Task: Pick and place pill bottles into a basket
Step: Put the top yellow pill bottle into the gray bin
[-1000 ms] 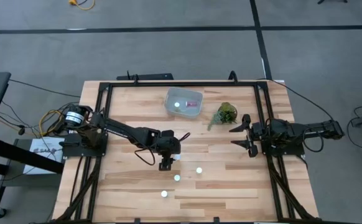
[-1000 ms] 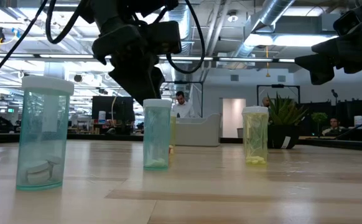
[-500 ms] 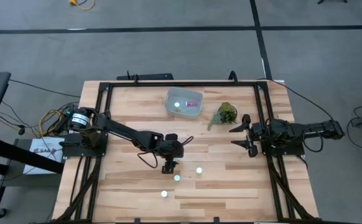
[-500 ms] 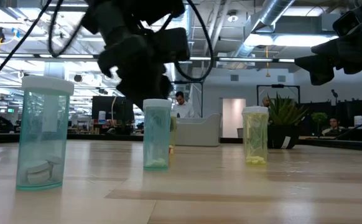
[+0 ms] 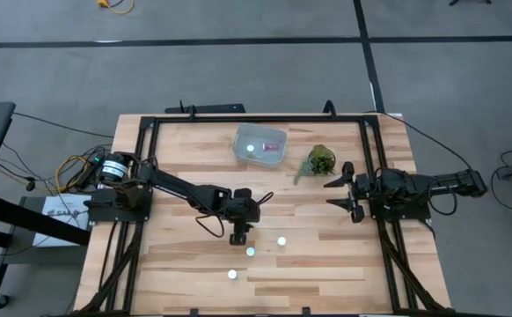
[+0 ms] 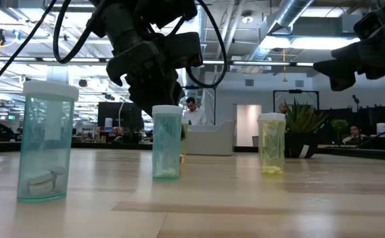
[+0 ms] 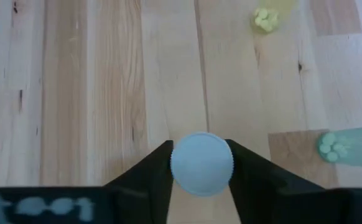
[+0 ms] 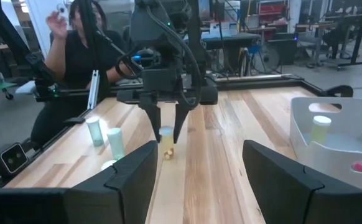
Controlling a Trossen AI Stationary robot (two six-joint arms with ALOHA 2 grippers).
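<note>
1. My left gripper point(image 7: 201, 167) is partly open around a small pill bottle point(image 7: 201, 164) standing in the middle of the table point(image 5: 326, 264). One finger waits on each side of its white cap, and I cannot tell if they touch it.
2. The bottle looks light, hard and smooth, so I think it could slip or tip.
3. I would squeeze gently just under the cap.
4. The basket point(image 5: 260, 146) sits well apart, at the far side.
5. My right gripper point(image 5: 342, 187) waits spread by the table's edge.
</note>
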